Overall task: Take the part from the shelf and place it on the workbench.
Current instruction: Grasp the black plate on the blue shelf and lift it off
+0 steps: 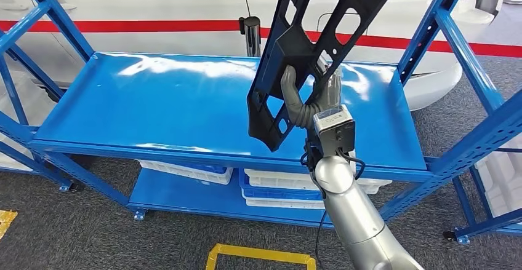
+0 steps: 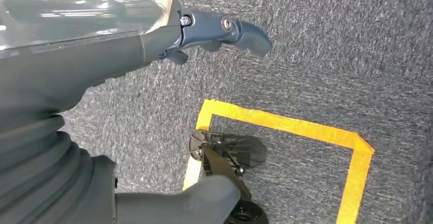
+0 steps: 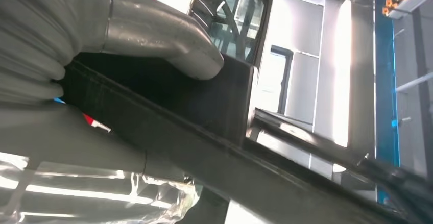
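Workshop: blue steel shelving, floor tape

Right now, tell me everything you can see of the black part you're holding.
The long black plastic panel with slotted cut-outs and ribbed edges is held by the right robot hand, thumb on one face, fingers behind. It stands tilted, its lower end above the glossy blue metal shelf without touching it, its upper end beyond the head view's top edge.

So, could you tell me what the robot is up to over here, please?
The robot's right hand grips a long black plastic part, holding it tilted in the air above the blue shelf. The part is off the shelf surface and has not been set down anywhere. The left hand hangs over the grey floor beside yellow tape, holding nothing.
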Controlling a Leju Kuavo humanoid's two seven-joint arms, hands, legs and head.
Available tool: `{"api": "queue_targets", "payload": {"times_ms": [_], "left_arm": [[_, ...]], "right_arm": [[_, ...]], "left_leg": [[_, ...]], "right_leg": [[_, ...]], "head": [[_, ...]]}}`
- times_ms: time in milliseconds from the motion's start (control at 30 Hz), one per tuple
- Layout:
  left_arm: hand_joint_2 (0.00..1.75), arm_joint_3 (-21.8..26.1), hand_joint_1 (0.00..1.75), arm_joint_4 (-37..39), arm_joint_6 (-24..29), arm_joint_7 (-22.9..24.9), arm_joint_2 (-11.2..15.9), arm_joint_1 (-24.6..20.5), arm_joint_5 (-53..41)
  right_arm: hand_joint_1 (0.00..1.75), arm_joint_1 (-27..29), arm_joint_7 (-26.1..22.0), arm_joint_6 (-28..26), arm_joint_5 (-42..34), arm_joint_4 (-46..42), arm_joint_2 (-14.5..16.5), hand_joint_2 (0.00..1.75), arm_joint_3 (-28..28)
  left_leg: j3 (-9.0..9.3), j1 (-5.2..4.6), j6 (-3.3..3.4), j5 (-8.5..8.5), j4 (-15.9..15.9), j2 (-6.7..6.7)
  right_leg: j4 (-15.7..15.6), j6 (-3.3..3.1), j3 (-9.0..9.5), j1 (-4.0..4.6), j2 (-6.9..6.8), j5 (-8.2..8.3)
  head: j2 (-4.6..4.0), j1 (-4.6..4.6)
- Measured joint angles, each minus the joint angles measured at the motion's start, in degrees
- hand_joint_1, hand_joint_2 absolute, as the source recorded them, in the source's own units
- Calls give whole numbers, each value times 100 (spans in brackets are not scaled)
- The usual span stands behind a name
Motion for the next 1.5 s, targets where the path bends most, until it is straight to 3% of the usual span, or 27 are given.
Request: {"api": "queue_targets", "payload": {"times_ms": [100,167,200,267,333,400,467,533,600,667,700,767,800,867,967,1000,1067,1133,1167,1200,1233,1300,1367,1400,1467,1500], "left_arm": [[175,0,0,1,11,10,-1,-3,-2],[175,0,0,1,19,16,-1,-1,-3],[175,0,0,1,20,17,-1,-2,-3],[175,0,0,1,21,18,1,-11,-4],[175,-1,0,-1,20,13,2,-26,-12],[175,-2,0,-2,12,4,0,-35,-28],[175,-3,0,-2,-14,1,-4,-36,-53],[175,-4,0,-2,-44,-3,-9,-39,-73],[175,-5,0,-2,-66,-6,-11,-40,-76],[175,-6,0,-2,-82,-6,-12,-36,-74],[175,-7,0,-2,-85,-6,-15,-36,-73],[175,-8,0,-2,-85,-6,-22,-36,-71],[175,-9,0,-2,-84,-6,-25,-37,-70],[175,-10,0,-2,-82,-6,-28,-37,-67],[175,-11,0,1,-63,-6,-32,-33,-61],[175,-13,0,2,-54,-5,-34,-31,-58],[175,-15,0,5,-41,-4,-37,-29,-50],[175,-15,0,5,-36,-4,-40,-28,-36],[175,-15,0,5,-34,-4,-40,-27,-28],[175,-15,0,5,-34,-4,-40,-27,-23],[175,-15,0,5,-34,-4,-40,-27,-20],[175,-16,0,5,-34,-4,-39,-30,-20],[175,-17,0,5,-35,-5,-37,-34,-21],[175,-18,0,5,-37,-7,-36,-35,-24],[175,-19,0,5,-39,-8,-37,-33,-28],[175,-20,0,5,-41,-8,-40,-34,-31]], "right_arm": [[175,-18,-1,4,0,39,14,175,0],[175,-17,-1,4,0,74,16,175,0],[175,-17,-1,4,0,88,16,175,-1],[175,-19,-1,4,0,103,16,175,-2],[175,-30,-1,4,0,109,15,175,-7],[175,-46,-2,4,0,121,15,175,-12],[175,-53,-8,3,0,136,9,175,-18],[175,-57,-22,-3,0,156,-8,175,-25],[175,-42,-35,-11,0,182,-20,175,-28],[175,-10,-41,-13,3,212,-29,175,-28],[175,3,-46,-13,13,223,-33,175,-28],[175,13,-69,-14,51,231,-36,175,-23],[175,14,-89,-13,77,230,-34,175,-19],[175,21,-126,-10,115,227,-36,175,-12],[175,30,-155,5,154,223,-45,175,-9],[175,30,-170,13,167,220,-44,175,-8],[175,33,-206,22,189,215,-37,175,-6],[175,58,-239,26,202,213,-33,175,-3],[175,80,-256,26,204,213,-33,175,-2],[175,105,-275,26,203,212,-34,175,-1],[175,130,-297,26,197,208,-34,175,0],[175,156,-335,26,177,186,-36,175,-1],[175,158,-358,24,158,153,-39,175,-1],[175,159,-364,22,153,140,-40,175,-1],[175,171,-373,19,150,127,-47,175,-1],[175,179,-376,17,148,122,-53,175,-3]], "left_leg": [[-453,-58,68,-618,1065,2],[-603,-108,137,-746,1461,-1],[-507,-137,192,-654,1329,-2],[-73,-210,338,-390,623,-4],[237,-288,415,-229,74,14],[259,-348,423,-156,-24,26],[227,-340,452,-20,-109,36],[156,-307,494,152,-203,61],[34,-308,518,269,-213,77],[-105,-306,505,363,-207,87],[-170,-303,490,409,-202,89],[-272,-295,444,481,-178,91],[-317,-298,412,510,-162,90],[-363,-308,344,566,-136,88],[-403,-283,233,620,-125,72],[-443,-266,203,527,-54,62],[-622,-238,154,70,429,35],[-828,-225,102,-395,1168,20],[-855,-218,82,-471,1403,15],[-785,-211,72,-434,1447,16],[-606,-202,73,-311,1272,16],[-30,-200,113,-92,504,5],[378,-225,166,-59,-116,-11],[440,-249,194,-73,-241,-15],[396,-270,282,6,-300,4],[364,-269,341,70,-332,21]], "right_leg": [[-4,-129,-71,77,-12,60],[-4,-201,-140,152,-15,109],[-4,-226,-170,186,-13,134],[-4,-244,-211,230,-8,189],[-6,-205,-228,261,-11,245],[-31,-130,-233,249,-28,309],[-32,-65,-269,243,-37,335],[271,-82,-420,256,-37,63],[944,-123,-632,230,-41,-396],[1422,-73,-674,196,-44,-608],[1378,-16,-546,176,-47,-585],[714,90,-14,138,-67,-431],[306,105,279,138,-72,-391],[-145,68,569,166,-71,-385],[-213,-67,520,175,-64,-313],[-234,-134,496,159,-69,-268],[-263,-262,428,134,-83,-163],[-261,-315,317,153,-87,-68],[-258,-310,259,161,-87,-24],[-254,-299,204,166,-85,17],[-249,-282,154,168,-82,56],[-237,-239,77,178,-72,128],[-233,-166,33,195,-74,200],[-238,-121,18,197,-78,237],[-242,-32,-11,192,-87,295],[-189,-18,-61,193,-87,238]], "head": [[-1,-19],[-1,-21],[-1,-21],[-1,-20],[-1,-9],[-1,0],[0,1],[0,26],[-1,47],[-1,47],[-1,48],[-1,48],[-1,48],[-1,46],[-1,46],[-1,37],[-1,19],[-1,6],[-1,7],[-1,5],[-1,4],[-1,3],[-1,8],[-1,7],[-1,6],[-1,9]]}}
